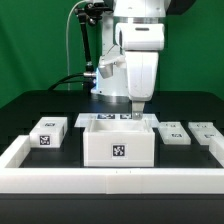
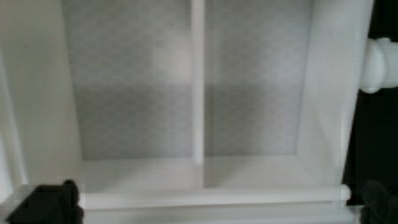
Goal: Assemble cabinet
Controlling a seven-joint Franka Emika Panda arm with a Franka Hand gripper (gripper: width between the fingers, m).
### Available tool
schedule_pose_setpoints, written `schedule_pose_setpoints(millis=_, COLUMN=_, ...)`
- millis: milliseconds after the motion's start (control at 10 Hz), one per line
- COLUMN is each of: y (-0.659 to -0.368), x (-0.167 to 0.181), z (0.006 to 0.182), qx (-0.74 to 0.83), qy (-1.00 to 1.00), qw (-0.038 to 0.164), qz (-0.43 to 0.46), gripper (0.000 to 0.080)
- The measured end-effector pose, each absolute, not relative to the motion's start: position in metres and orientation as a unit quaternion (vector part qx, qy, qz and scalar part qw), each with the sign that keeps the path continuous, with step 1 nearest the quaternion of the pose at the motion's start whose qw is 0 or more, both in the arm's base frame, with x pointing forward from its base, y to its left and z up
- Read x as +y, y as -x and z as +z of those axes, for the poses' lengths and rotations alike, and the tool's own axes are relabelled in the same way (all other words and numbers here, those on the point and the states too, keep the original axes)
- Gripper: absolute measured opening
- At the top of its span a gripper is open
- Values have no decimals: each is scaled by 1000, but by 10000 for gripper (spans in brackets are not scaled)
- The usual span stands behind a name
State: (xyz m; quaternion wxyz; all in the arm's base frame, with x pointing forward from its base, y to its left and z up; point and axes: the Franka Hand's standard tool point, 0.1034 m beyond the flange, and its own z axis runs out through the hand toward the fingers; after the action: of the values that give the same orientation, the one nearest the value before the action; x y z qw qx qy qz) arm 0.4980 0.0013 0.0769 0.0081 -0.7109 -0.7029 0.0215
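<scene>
**Cabinet dead centre, jaws spread wide at its top rim**

So the cabinet (image 1: 118,142) sits in the lower middle of the exterior view, open side up, with a black-and-white tag on the face toward the camera. The wrist view looks right down into the cabinet (image 2: 125,100): white walls, a speckled grey floor, and a thin white divider (image 2: 199,90) splitting the inside into two bays.

The arm (image 1: 138,50) comes down from the top of the frame, and the jaws end at the cabinet's far rim, a bit right of centre. In the wrist view the two dark fingertips (image 2: 54,205) are far apart, so the jaws are spread wide and clamp nothing. A white edge of the cabinet runs between them; can't tell if anything touches it.

On the exterior view's left, near the cabinet, there's a smaller white block (image 1: 47,133) with a tag. On the right are two flat tagged panels, the nearer one (image 1: 175,134) and the outer one (image 1: 205,132), side by side. A white border rail (image 1: 110,182) crosses the bottom of the frame. Everything sits on the black bench (image 1: 30,105).
</scene>
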Motion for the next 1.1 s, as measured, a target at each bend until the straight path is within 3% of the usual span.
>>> schedule_pose_setpoints(millis=200, y=-497, x=1, z=76, qx=-703, qy=711, qw=9, qz=22, gripper=797)
schedule_pose_setpoints(millis=600, y=-446, x=-6, z=52, qx=-697, qy=717, qw=14, qz=18, gripper=797)
schedule_pose_setpoints(millis=1100, y=-441, x=-3, z=36, qx=-693, qy=720, qw=23, qz=22, gripper=797)
